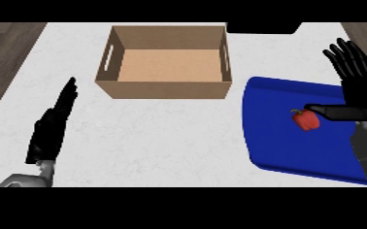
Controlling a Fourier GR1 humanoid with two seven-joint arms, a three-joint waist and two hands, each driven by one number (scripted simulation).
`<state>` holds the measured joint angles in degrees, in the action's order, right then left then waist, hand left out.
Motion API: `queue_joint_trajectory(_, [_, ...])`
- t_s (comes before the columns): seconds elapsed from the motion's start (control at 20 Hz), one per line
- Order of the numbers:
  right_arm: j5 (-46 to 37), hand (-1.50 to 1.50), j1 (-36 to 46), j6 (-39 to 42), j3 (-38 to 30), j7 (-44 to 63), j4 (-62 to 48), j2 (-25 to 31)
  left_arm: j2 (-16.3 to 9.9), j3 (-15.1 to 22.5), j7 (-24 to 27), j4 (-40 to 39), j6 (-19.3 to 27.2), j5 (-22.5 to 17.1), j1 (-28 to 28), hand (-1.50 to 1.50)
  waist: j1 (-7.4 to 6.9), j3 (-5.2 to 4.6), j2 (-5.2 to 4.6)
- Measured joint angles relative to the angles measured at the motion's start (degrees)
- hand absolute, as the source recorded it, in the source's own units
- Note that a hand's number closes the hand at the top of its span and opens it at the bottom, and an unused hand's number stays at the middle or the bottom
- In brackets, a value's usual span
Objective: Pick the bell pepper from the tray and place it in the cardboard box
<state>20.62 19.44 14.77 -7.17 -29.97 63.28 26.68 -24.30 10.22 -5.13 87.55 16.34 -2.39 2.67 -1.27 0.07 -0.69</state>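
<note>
Bell pepper (306, 120): red, on blue tray (272, 140), unheld. Right robot hand (349, 94): just beside pepper, fingers spread, thumb near it, holding nothing. Step: reach; next, close round pepper. Left robot hand (50, 126): straight, idle on counter (165, 136). Cardboard box (166, 60): beyond tray, open-topped.

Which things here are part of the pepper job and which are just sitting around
Part of the job: red bell pepper, blue tray under it, open cardboard box, right hand open beside the pepper.

Just there: left hand resting open at lower left, dark object to the right of the box.
</note>
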Motion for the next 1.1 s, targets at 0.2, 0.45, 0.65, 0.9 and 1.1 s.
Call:
queue_joint_trajectory(0.2, [-5.2,-1.5,2.3,4.8,0.0,-9.5,-9.9,3.5,1.1,0.0,1.1,-1.8,-1.1,0.0,0.3,0.0,-0.03,0.04,0.06])
queue_joint_trajectory(0.45, [-15.8,-1.5,3.3,4.6,3.7,-13.3,-12.3,12.2,1.9,0.5,1.7,-2.0,-0.9,0.7,-0.3,0.0,-0.07,0.0,0.17])
queue_joint_trajectory(0.65, [-24.6,-1.5,4.2,5.1,8.7,-13.3,-12.4,19.2,1.5,0.0,1.6,-1.9,-1.4,0.5,-0.1,0.0,-0.2,-0.06,0.25])
queue_joint_trajectory(0.9, [-34.4,-1.5,5.7,6.7,16.1,-11.0,-11.0,23.7,1.7,-0.5,2.3,-3.0,-2.0,0.5,-0.2,0.0,0.05,-0.11,0.41])
queue_joint_trajectory(1.1, [-39.5,-1.5,5.8,8.1,20.0,-8.5,-8.9,23.6,2.1,-0.8,1.8,-2.1,-1.7,1.3,-1.1,0.0,0.5,-0.11,0.6])
